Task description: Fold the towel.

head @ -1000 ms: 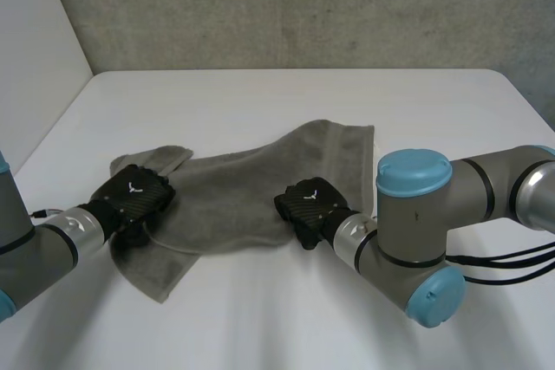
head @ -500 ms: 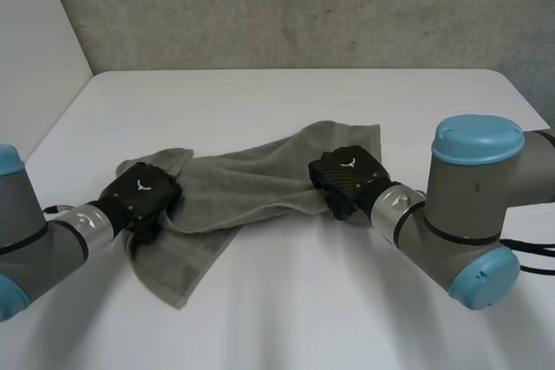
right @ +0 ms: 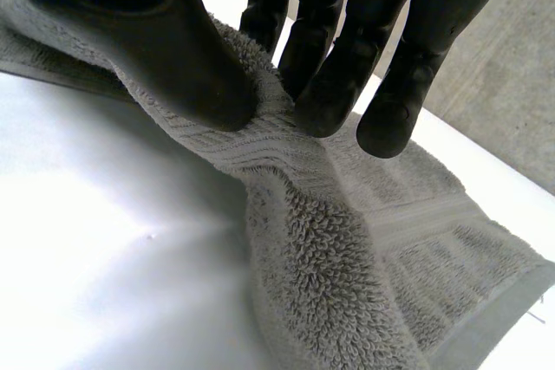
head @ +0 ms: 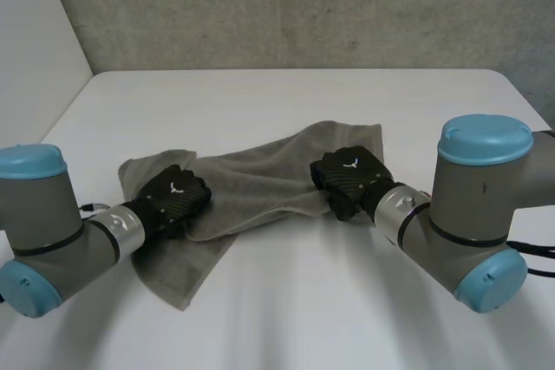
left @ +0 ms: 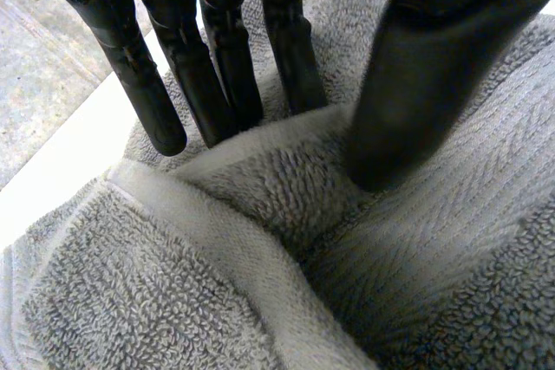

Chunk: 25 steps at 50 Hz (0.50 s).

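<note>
- Head view: rumpled towel [head: 251, 181] on the tabletop [head: 277, 101], left hand [head: 176, 195] near one end, right hand [head: 349, 172] near the other.
- Wrist views: each hand pinches a raised towel fold.

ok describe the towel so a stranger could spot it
Start at the middle of the white table. The towel is a rumpled grey terry cloth stretched between the left robot hand and the right robot hand, each pinching it near one end. It is the only cloth there.

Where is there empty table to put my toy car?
The table is bare behind the towel, up to the wall, and in front of it too. The middle is crowded, where the left hand and right hand pinch the towel.
</note>
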Tool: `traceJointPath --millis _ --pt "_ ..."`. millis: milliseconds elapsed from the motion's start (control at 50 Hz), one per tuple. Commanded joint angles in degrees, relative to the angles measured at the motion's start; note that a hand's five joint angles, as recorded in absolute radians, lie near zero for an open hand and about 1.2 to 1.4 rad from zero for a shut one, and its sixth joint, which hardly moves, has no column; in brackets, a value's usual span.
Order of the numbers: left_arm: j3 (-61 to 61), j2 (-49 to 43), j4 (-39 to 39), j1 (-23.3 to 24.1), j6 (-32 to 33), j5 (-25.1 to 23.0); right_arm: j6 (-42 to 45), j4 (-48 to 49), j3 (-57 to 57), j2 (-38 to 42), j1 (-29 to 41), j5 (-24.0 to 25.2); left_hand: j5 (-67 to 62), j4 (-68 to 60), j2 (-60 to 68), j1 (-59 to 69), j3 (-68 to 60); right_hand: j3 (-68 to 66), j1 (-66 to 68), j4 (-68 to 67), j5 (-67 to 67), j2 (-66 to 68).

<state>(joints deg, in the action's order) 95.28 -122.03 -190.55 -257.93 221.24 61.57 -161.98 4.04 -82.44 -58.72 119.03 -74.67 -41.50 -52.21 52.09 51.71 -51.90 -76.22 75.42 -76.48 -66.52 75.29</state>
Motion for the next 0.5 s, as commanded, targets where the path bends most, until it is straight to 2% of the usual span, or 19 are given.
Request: traceJointPath --millis 20,40,100,140,160,200,260,300,320,360,500 --pt "-1.9 -0.3 0.4 -0.2 -0.1 0.7 0.3 -0.6 2.5 -0.9 -0.2 0.1 -24.8 -24.1 24.2 24.6 -24.4 -3.8 4.6 -3.5 -3.5 4.7" --pt "-2.6 0.0 0.4 -0.2 -0.1 1.4 0.4 -1.7 3.8 -0.9 -0.6 0.1 -28.5 -27.8 27.9 28.3 -28.1 -3.8 4.6 -3.5 -3.5 4.7" --pt "-3.9 0.4 0.3 -0.2 -0.3 2.6 0.4 -2.8 5.8 -0.9 -1.5 0.2 -28.5 -27.8 27.9 28.3 -28.1 -3.8 4.6 -3.5 -3.5 4.7" --pt "-8.2 1.0 0.3 0.1 -0.7 5.8 0.4 -4.7 10.9 -0.3 -2.0 0.8 -28.5 -27.8 27.9 28.3 -28.1 -3.8 4.6 -3.5 -3.5 4.7" --pt "-8.2 1.0 0.3 0.1 -0.7 5.8 0.4 -4.7 10.9 -0.3 -2.1 0.8 -28.5 -27.8 27.9 28.3 -28.1 -3.8 4.6 -3.5 -3.5 4.7" --pt "-14.5 1.1 -0.1 1.6 -2.6 9.9 0.5 -4.7 18.2 0.6 -2.1 0.7 -28.5 -27.8 27.9 28.3 -28.1 -3.8 4.6 -3.5 -3.5 4.7" --pt "-18.6 1.2 -0.1 3.0 -4.0 11.6 0.5 -4.2 22.9 1.2 -1.8 1.0 -28.5 -27.8 27.9 28.3 -28.1 -3.8 4.6 -3.5 -3.5 4.7" --pt "-27.9 1.9 -0.2 5.1 -7.3 15.0 -0.3 -0.2 32.2 1.5 -1.5 3.7 -28.5 -27.8 27.9 28.3 -28.1 -3.8 4.6 -3.5 -3.5 4.7" --pt "-28.0 1.9 -0.2 5.2 -7.3 15.0 -0.3 -0.2 32.3 1.5 -1.5 3.7 -28.5 -27.8 27.9 28.3 -28.1 -3.8 4.6 -3.5 -3.5 4.7" --pt "-37.5 3.7 -0.8 6.8 -11.5 18.3 -1.3 6.8 38.8 1.2 -1.3 6.1 -28.5 -27.8 27.9 28.3 -28.1 -3.8 4.6 -3.5 -3.5 4.7" --pt "-50.4 7.2 -5.7 8.1 -20.4 23.2 -6.0 16.9 47.3 -0.2 -1.9 6.6 -28.5 -27.8 27.9 28.3 -28.1 -3.8 4.6 -3.5 -3.5 4.7"
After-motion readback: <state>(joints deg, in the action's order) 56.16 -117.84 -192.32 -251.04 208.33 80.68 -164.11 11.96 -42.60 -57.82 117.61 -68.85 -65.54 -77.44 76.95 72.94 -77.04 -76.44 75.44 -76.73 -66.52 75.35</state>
